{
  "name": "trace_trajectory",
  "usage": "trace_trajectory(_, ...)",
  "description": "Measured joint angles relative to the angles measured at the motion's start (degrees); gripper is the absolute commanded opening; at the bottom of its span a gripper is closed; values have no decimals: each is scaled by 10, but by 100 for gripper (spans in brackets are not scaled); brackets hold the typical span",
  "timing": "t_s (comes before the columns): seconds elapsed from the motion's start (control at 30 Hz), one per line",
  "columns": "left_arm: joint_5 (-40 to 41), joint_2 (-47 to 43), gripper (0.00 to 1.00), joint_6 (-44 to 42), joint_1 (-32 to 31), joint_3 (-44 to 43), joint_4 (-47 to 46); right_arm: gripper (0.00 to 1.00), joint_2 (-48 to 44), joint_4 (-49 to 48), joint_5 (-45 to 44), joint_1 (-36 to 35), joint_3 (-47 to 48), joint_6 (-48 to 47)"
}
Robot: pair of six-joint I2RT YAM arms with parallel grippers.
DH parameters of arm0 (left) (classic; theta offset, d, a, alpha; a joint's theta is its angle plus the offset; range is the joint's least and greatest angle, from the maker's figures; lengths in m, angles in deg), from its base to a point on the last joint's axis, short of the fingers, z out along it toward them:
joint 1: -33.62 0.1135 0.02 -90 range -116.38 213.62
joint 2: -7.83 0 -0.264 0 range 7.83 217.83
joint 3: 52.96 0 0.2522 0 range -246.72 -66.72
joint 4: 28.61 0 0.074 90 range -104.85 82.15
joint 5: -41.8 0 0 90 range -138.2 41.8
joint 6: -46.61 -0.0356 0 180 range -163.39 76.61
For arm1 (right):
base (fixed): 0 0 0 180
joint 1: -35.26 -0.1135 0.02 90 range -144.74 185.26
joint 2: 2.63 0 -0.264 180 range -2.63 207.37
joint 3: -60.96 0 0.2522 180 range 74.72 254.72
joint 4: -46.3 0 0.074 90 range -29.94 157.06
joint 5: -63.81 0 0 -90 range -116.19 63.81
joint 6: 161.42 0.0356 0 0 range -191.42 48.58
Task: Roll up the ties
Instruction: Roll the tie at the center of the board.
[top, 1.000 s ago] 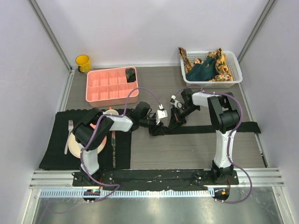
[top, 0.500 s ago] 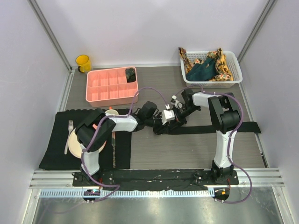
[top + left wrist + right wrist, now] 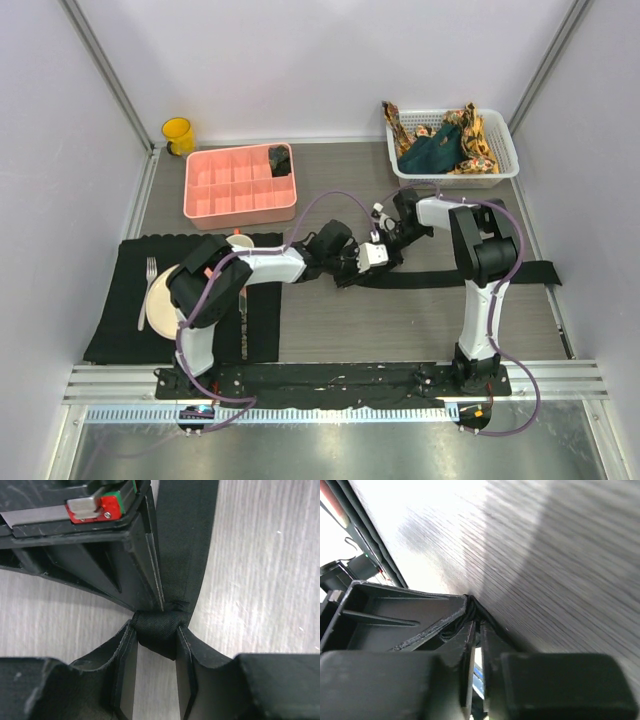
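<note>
The black tie (image 3: 470, 275) lies stretched across the table (image 3: 400, 330), and its rolled end (image 3: 157, 630) is pinched between the fingers of my left gripper (image 3: 155, 645). My right gripper (image 3: 475, 630) noses in at the same spot, fingers barely parted; I cannot tell whether it grips cloth. If my pinch slips, I judge the small coil would spring loose. My two grippers crowd each other here. The basket (image 3: 505, 150) of other ties and the pink tray (image 3: 240, 182) sit well apart.

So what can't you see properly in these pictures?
- Roll size of the long black fabric necktie: top view, left gripper and right gripper cover it.
- Whether the right gripper pinches it: right wrist view, fingers hide it.
- Dark lump in the pink plastic compartment tray: top view, too small.
</note>
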Motion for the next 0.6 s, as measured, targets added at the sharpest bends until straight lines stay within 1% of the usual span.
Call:
trace_trajectory(0.03,5,2,19,-6,-2,-4,1,25,-1,2,2,5,2,2)
trace_trajectory(0.13,18,10,19,-12,-5,-16,3,30,-3,9,1,23,8,2)
trace_trajectory(0.17,20,12,19,-13,-6,-20,7,34,-3,9,2,30,11,1)
trace_trajectory(0.3,22,23,19,-13,-10,-37,11,39,-18,9,21,51,13,4)
trace_trajectory(0.4,24,29,19,-10,-11,-46,16,41,-35,5,44,51,9,8)
trace_trajectory(0.6,26,29,19,-7,-12,-47,19,40,-49,-10,51,47,-7,11)
